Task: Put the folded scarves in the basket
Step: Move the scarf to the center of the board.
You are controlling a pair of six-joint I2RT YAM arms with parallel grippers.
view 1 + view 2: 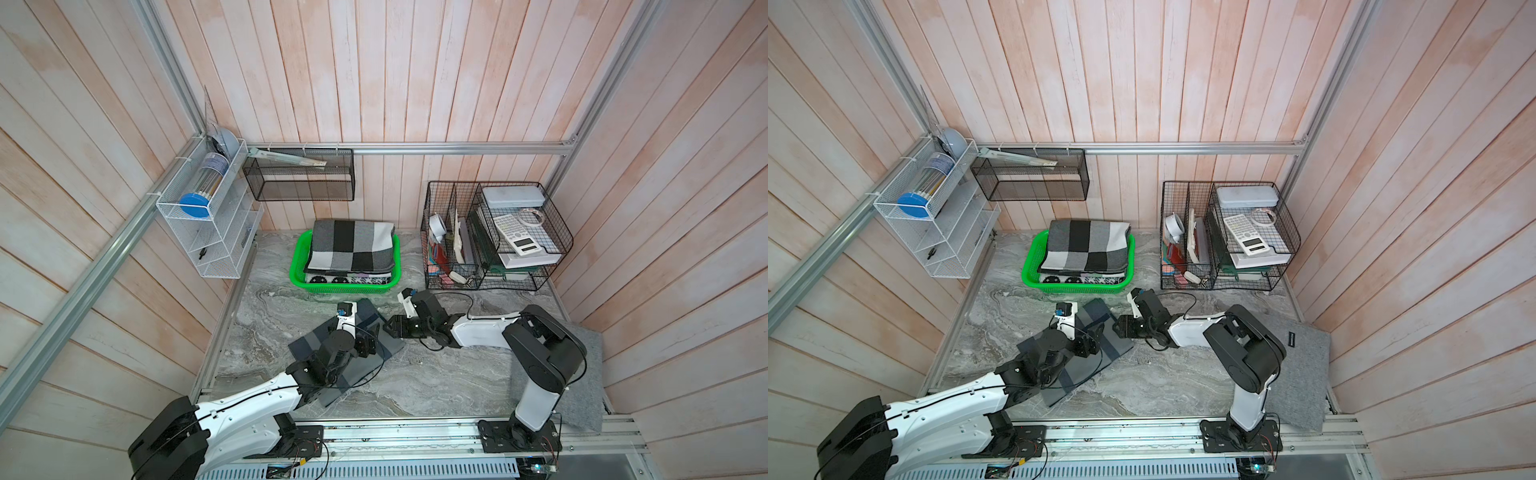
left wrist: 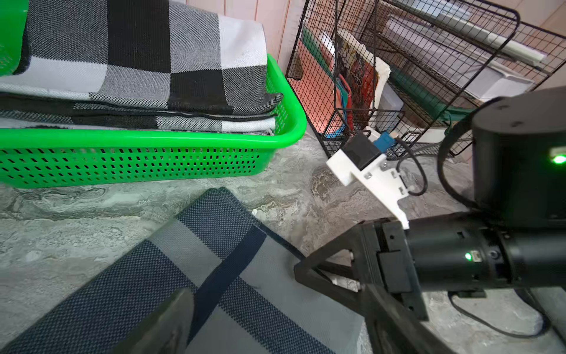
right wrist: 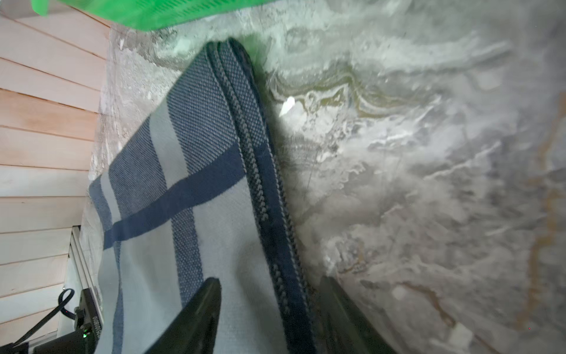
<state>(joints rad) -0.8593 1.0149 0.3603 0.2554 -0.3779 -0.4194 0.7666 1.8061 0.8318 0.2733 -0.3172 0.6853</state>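
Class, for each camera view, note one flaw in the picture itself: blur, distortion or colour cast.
In both top views, wall planks fan outward, wide-angle distortion; left wrist view, the near finger blurs; right wrist view, the table smears, green tint beside the scarf.

Between the right gripper's black jaws: the scarf, navy and pale grey stripes. Beyond them: bright green basket, black-white-grey checked cloth, grey marbled table.

You cannot see the middle of the scarf in both top views; the left arm covers it. Folded blankets hide the floor of the basket. The right wrist view crops the basket and blurs the table.
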